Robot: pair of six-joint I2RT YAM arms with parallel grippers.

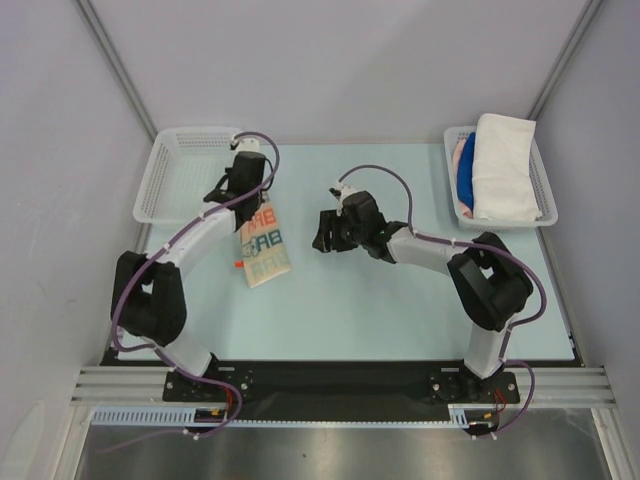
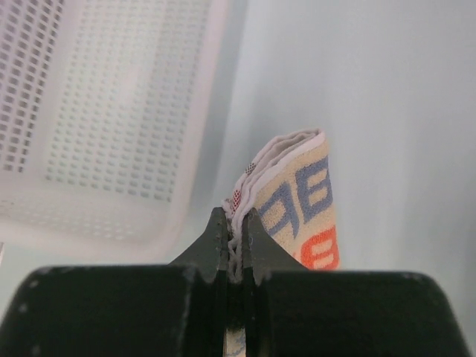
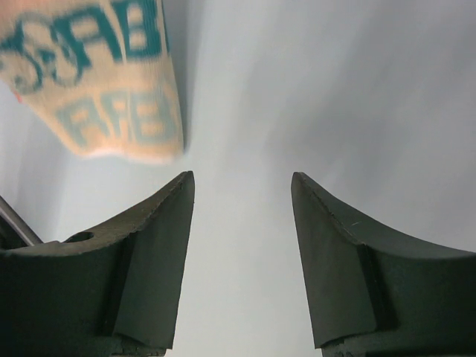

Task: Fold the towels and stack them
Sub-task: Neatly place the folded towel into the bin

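Towel placement looks to us like the step in hand. The left hand (image 2: 236,223) is clenched on the edge of the folded cream lettered towel (image 1: 265,250), pinching several layers together. The towel sits at the left middle of the counter (image 1: 400,310), just beside the near right corner of the left basket (image 1: 150,190). Whether its free end rests on the counter or hangs just clear of it, we cannot tell.

The right hand (image 3: 242,186) is partly open and grasps nothing. It hovers over bare counter just to the right of the towel. Well apart, in the right basket (image 1: 545,180), lie a white towel (image 1: 505,165), a pink towel (image 1: 462,152) and a blue towel (image 1: 466,185), the white one folded as far as we can judge.

To do this well, we would move the folded bundle slowly so the layers do not fan out. We would carry it fully over the basket rim rather than drag it across, and lower it flat before loosening the pinch. The fold would best land squarely, leaving room for the next towels on top. The right hand should stay out of the way.

As for writing, the towel bears rows of large block capitals in teal, grey-blue and orange. We make out something like "AB" repeated, perhaps "RAB" in the right wrist view. The fold cuts the rows, so we cannot read a whole word. We see no brand or label elsewhere.
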